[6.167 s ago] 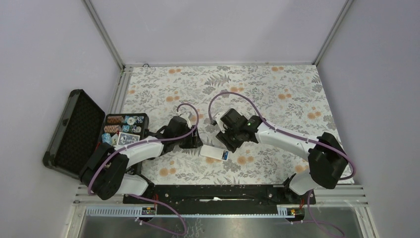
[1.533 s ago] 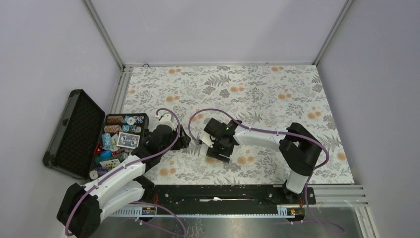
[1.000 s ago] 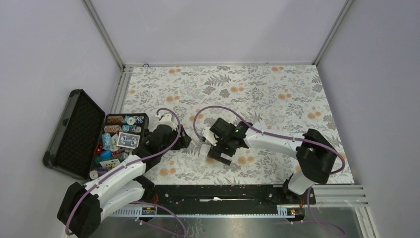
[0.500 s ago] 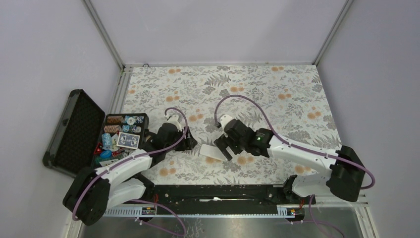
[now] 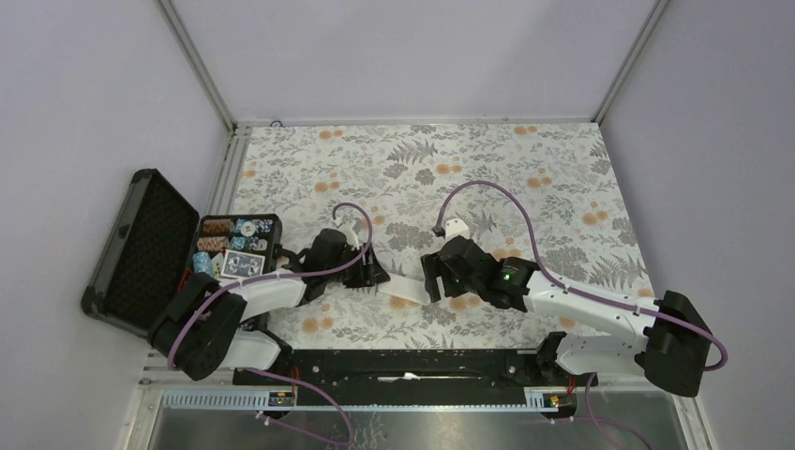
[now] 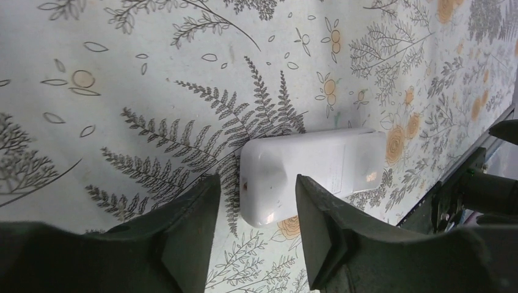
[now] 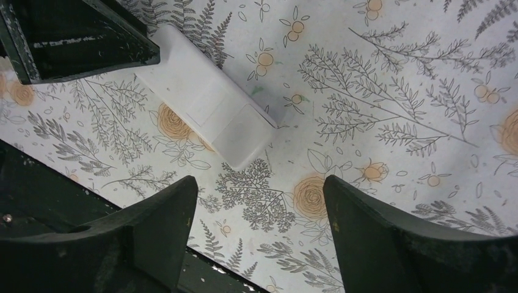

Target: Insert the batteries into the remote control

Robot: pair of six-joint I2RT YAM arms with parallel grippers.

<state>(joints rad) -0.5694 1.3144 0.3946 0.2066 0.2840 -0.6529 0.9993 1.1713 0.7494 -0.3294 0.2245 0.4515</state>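
Observation:
The remote control (image 5: 401,289) lies flat on the flowered table with its plain white back up, also seen as the remote control (image 6: 311,168) and the remote control (image 7: 207,97). My left gripper (image 5: 375,275) is low at its left end. The left gripper (image 6: 255,189) is open, its fingertips on either side of that end with a gap on both sides. My right gripper (image 5: 433,281) hangs just right of the remote. The right gripper (image 7: 259,182) is open with only table between its fingers. The batteries are out of view.
An open black case (image 5: 141,248) stands at the left, its tray (image 5: 234,251) full of poker chips and cards. The black rail (image 5: 412,361) with the arm bases runs along the near edge. The left gripper's body (image 7: 79,36) shows in the right wrist view.
My right gripper has drawn back to the right off the remote, leaving it uncovered, and its jaws have widened. My left gripper has slid right up to the remote's left end.

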